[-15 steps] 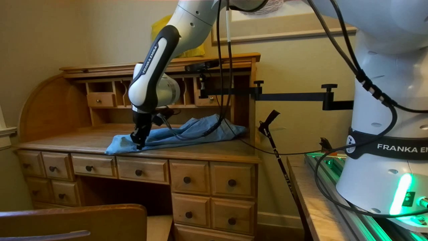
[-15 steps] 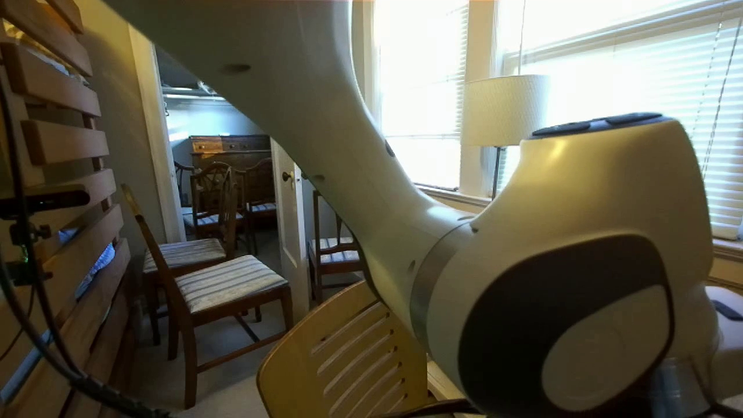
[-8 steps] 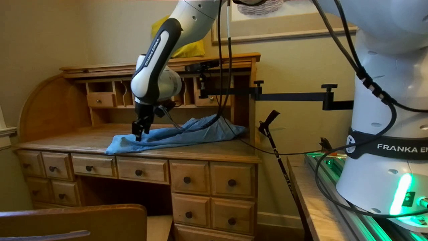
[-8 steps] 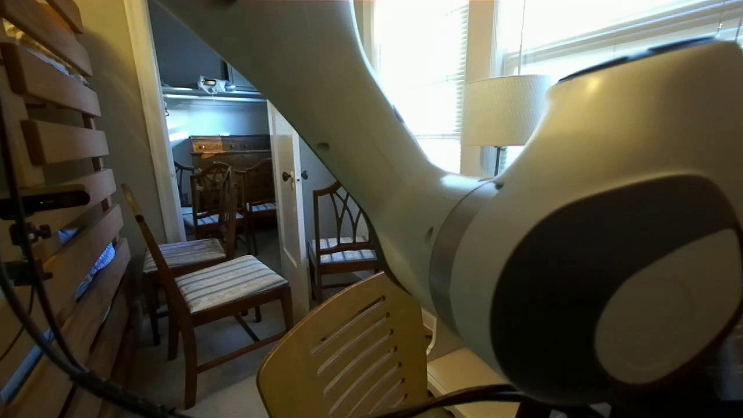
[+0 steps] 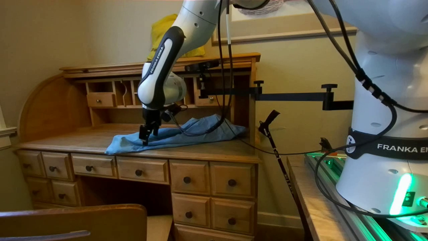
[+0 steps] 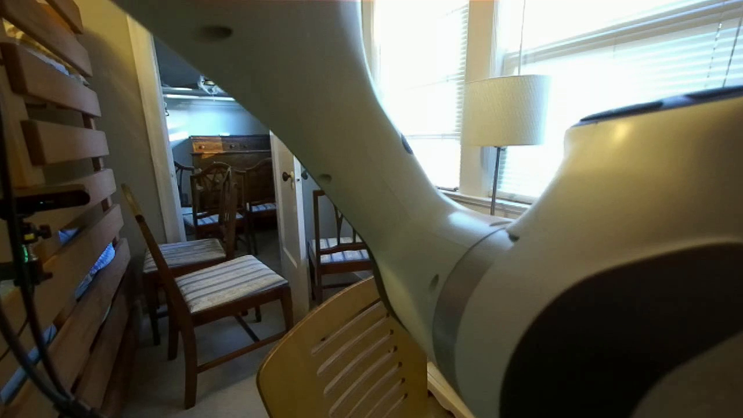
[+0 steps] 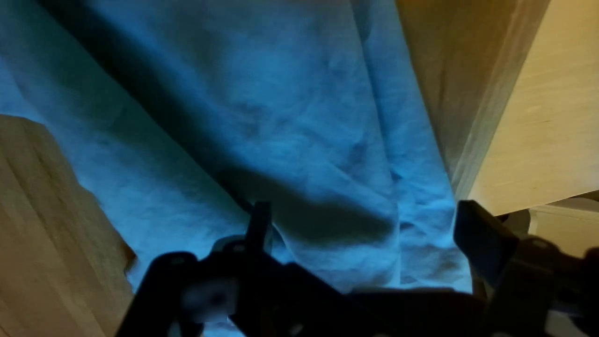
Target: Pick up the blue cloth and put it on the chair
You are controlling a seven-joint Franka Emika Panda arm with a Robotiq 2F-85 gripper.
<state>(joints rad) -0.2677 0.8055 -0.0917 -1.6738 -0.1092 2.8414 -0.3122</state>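
The blue cloth (image 5: 204,130) lies crumpled and stretched along the front of the desk top, and its folds (image 7: 299,117) fill most of the wrist view. My gripper (image 5: 150,139) points down over the cloth's left part in an exterior view. In the wrist view the gripper (image 7: 364,213) is open, its fingers wide apart with loose cloth lying below and between them. Whether the fingertips touch the cloth I cannot tell. A wooden chair back (image 5: 73,222) shows at the bottom left, and a slatted chair back (image 6: 354,348) appears in an exterior view.
The roll-top desk (image 5: 83,137) has a raised back with cubbies. Beyond its front edge lies a pale wooden surface (image 7: 543,121). A black camera arm (image 5: 291,97) reaches across, and a crutch-like stick (image 5: 277,157) leans nearby. Striped-seat chairs (image 6: 232,281) stand farther off.
The gripper has opened. It rose off the cloth's left end, shifted right along the cloth in an exterior view, and came partly down again. The cloth lies as before.
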